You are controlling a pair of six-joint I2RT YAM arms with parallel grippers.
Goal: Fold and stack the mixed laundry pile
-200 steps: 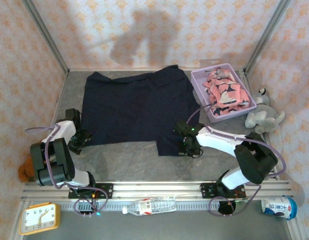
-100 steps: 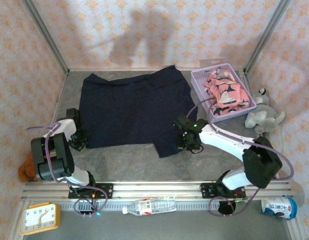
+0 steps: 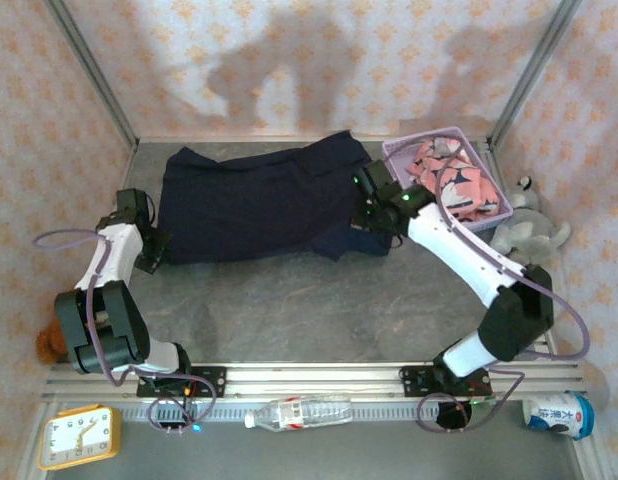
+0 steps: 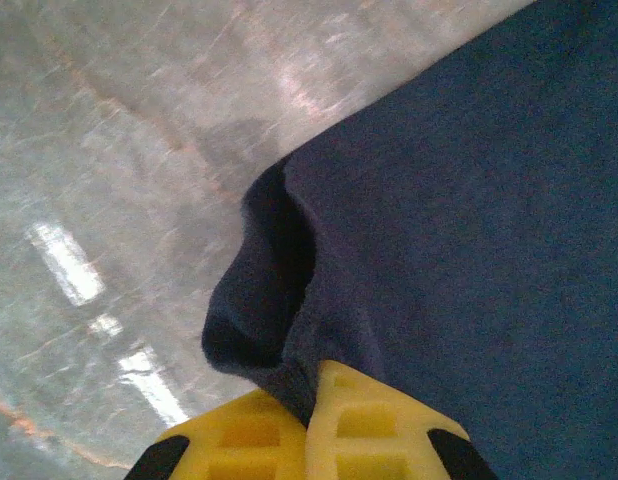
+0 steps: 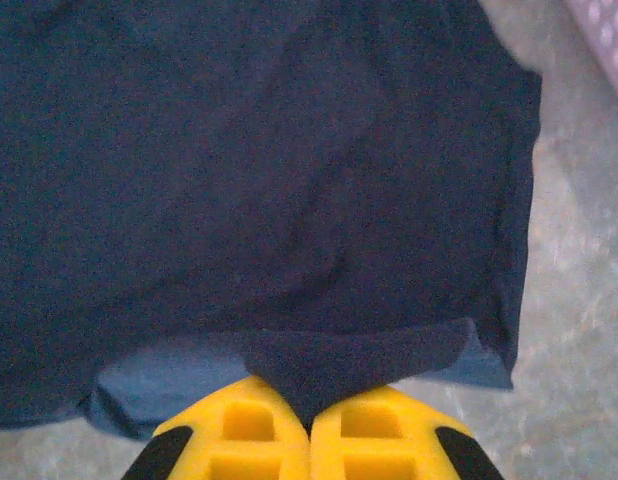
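So the grey stone-look table [image 3: 289, 300] has the big plain dark navy cloth [image 3: 259, 205] spread across its far half. That's the only piece out of the pile. The near-right corner is bunched up instead of lying flat, so I'd say this is mid first fold at best. Nothing is folded properly and there's no stack anywhere.

The lavender plastic basket [image 3: 434, 137] sits at the far right. The salmon-pink cloth with navy-and-white shark shapes [image 3: 454, 180] is crumpled inside it, not yet folded. That's most of the job left, tbh.

Left gripper [image 4: 314, 385] is at the cloth's near-left corner, yellow fingers pressed together with the navy edge pinched between them and a little loop of fabric puffing out just past the tips. Right gripper [image 5: 309, 400] is at the near-right corner by the basket, also clamped tight on a folded-over flap of navy hem, the rest of the cloth stretching away beyond the fingertips.
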